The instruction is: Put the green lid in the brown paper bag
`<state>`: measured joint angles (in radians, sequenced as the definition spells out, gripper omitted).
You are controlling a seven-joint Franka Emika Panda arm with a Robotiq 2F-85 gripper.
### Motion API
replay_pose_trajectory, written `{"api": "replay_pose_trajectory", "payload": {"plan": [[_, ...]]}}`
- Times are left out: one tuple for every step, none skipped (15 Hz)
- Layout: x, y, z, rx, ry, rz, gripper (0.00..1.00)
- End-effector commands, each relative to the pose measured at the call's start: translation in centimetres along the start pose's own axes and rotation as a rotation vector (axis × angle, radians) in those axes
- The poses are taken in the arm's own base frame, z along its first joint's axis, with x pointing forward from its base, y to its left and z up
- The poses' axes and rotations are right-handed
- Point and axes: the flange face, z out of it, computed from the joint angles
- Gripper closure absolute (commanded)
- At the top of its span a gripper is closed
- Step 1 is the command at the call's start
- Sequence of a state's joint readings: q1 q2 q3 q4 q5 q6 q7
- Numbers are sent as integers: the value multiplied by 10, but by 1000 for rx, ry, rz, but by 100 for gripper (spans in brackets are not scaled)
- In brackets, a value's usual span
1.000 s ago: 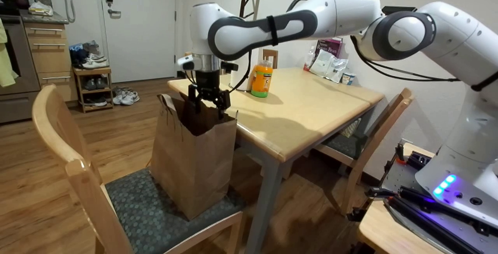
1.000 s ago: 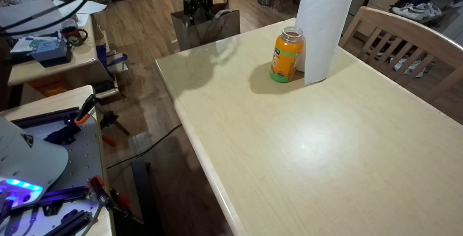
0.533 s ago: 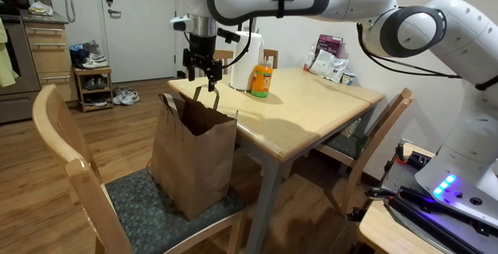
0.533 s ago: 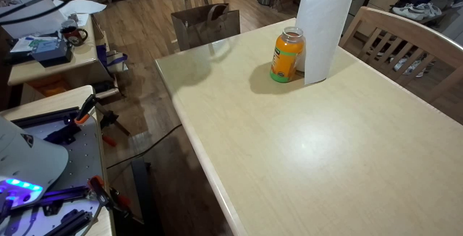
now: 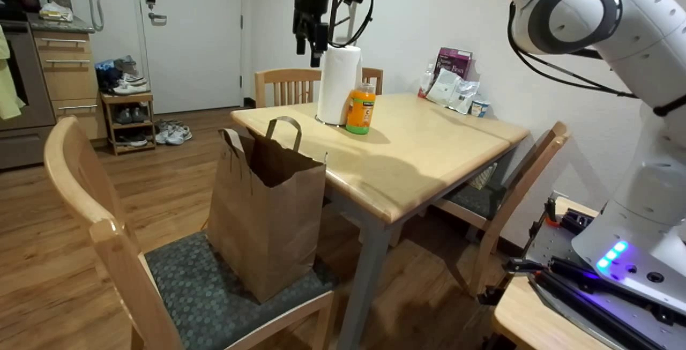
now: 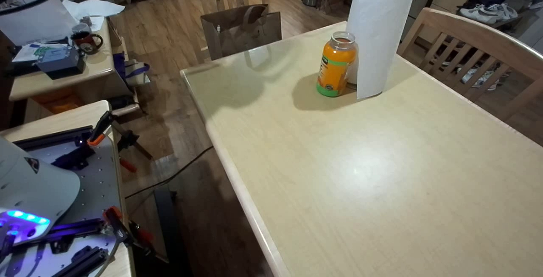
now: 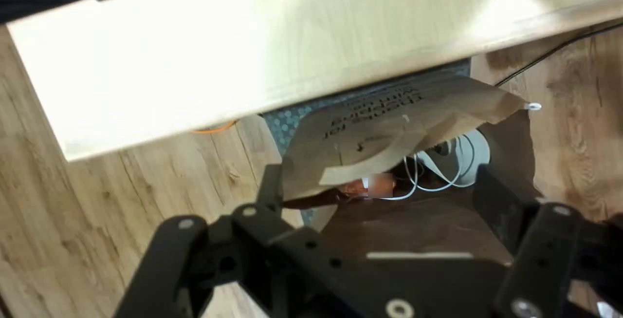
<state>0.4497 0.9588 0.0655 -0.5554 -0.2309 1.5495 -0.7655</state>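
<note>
The brown paper bag (image 5: pixel 265 226) stands upright on a chair beside the table, its mouth open and one handle raised. It also shows behind the table edge in an exterior view (image 6: pixel 231 41). My gripper (image 5: pixel 308 56) hangs well above the bag's mouth, pointing down. In the wrist view the gripper (image 7: pixel 382 184) is open, its fingers wide apart with nothing between them. Below it, the bag (image 7: pixel 370 123) holds white cord, a pale round item and something orange. The green lid does not show in any view; it is hidden or out of view.
An orange-yellow bottle (image 5: pixel 361 110) without a cap and a white paper roll (image 5: pixel 338 84) stand on the table (image 5: pixel 418 151). The bag's chair (image 5: pixel 198 296) has a tall back. Bags and a purple box (image 5: pixel 453 64) stand at the wall end.
My gripper has risen from the bag's mouth, then moved toward the paper roll and turned. It has left one exterior view. The bag stays on the chair.
</note>
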Motion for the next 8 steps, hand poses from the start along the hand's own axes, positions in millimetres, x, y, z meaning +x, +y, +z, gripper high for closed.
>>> {"api": "replay_pose_trajectory", "payload": {"plan": [[-61,39,2,95,-6,172,0],[-74,48,9,126,-3,211,0],[-86,56,23,173,12,235,0],[-94,62,34,214,28,262,0],[-84,60,21,134,14,206,0],[-94,67,32,165,18,227,0],[-100,70,39,183,19,237,0],[-101,71,41,191,20,240,0]]}}
